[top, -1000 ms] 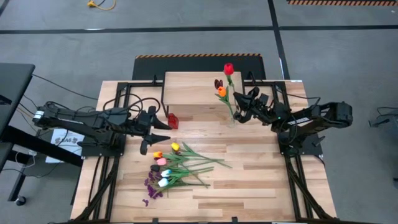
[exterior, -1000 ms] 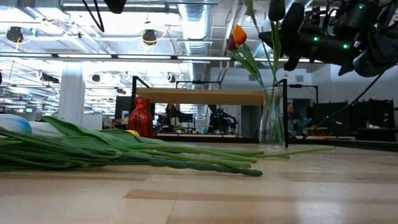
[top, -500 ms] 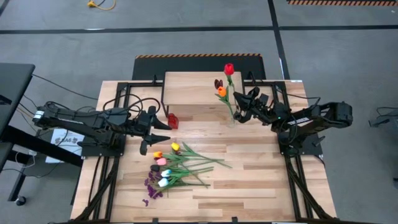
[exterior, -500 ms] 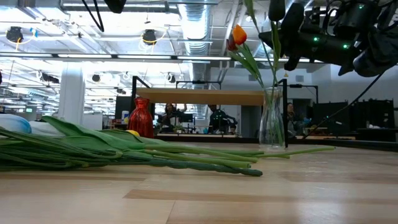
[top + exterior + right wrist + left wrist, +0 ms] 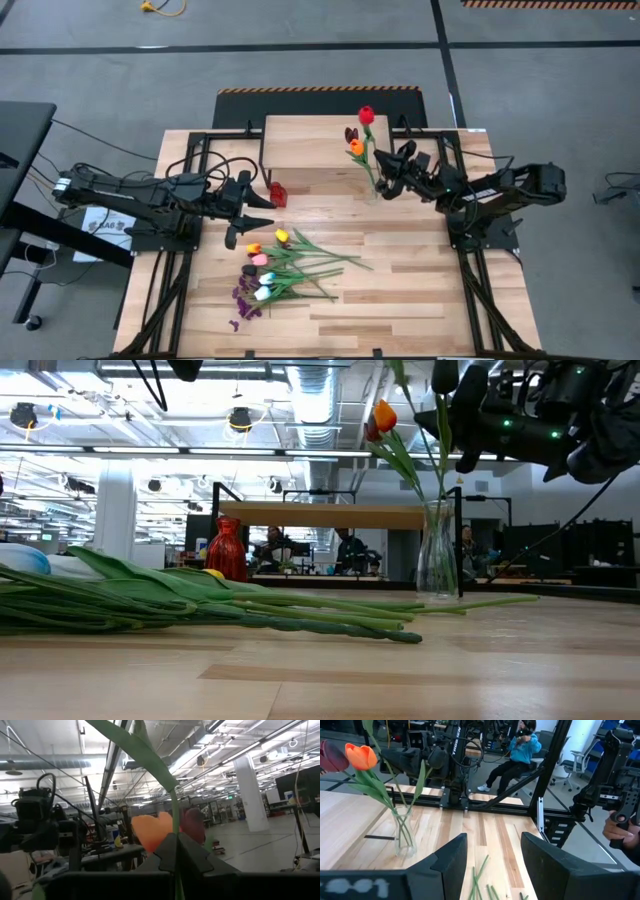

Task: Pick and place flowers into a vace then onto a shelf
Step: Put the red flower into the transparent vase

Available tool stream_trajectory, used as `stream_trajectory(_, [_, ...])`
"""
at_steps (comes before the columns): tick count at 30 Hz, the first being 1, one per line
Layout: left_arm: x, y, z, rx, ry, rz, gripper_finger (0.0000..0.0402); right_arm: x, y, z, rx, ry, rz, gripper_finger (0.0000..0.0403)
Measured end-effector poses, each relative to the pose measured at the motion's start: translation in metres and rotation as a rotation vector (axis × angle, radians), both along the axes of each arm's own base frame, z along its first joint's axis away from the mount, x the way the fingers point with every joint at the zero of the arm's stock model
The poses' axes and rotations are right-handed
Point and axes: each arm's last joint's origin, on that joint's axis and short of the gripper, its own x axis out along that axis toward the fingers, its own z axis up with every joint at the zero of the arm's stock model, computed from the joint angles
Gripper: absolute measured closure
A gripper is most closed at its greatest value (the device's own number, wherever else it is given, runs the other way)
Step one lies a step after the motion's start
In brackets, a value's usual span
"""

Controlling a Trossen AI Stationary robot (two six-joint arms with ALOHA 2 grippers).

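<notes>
flowers (image 5: 285, 268) mostly lie loose mid-table, while the right gripper (image 5: 385, 178) sits pinched tight on the stem of the red tulip (image 5: 367, 113), right over the glass vase (image 5: 437, 550) near the shelf (image 5: 310, 141). i'd keep that stem upright and feed it straight down so it doesn't snag the orange tulip (image 5: 362, 756) and maroon one already in there. left gripper (image 5: 262, 210) hangs partly open and empty near the small red vase (image 5: 277, 192), well clear. vase looks light, so a sideways nudge could tip it.
</notes>
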Motion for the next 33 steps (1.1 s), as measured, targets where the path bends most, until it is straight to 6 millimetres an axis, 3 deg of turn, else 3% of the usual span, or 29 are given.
stream_trajectory(6, [0.0, 0.0, 0.0, -0.002, 0.001, 0.0, 0.0226, 0.005, -0.003, 0.008, -0.012, -0.032, -0.002, 0.0403])
stream_trajectory(16, [0.0, 0.0, -0.001, -0.002, 0.012, -0.001, 0.0226, 0.015, -0.007, -0.01, 0.031, 0.047, -0.001, 0.0403])
stream_trajectory(33, [0.0, 0.0, -0.001, -0.009, 0.016, 0.001, 0.0226, 0.015, -0.007, -0.011, 0.045, 0.066, 0.001, 0.0403])
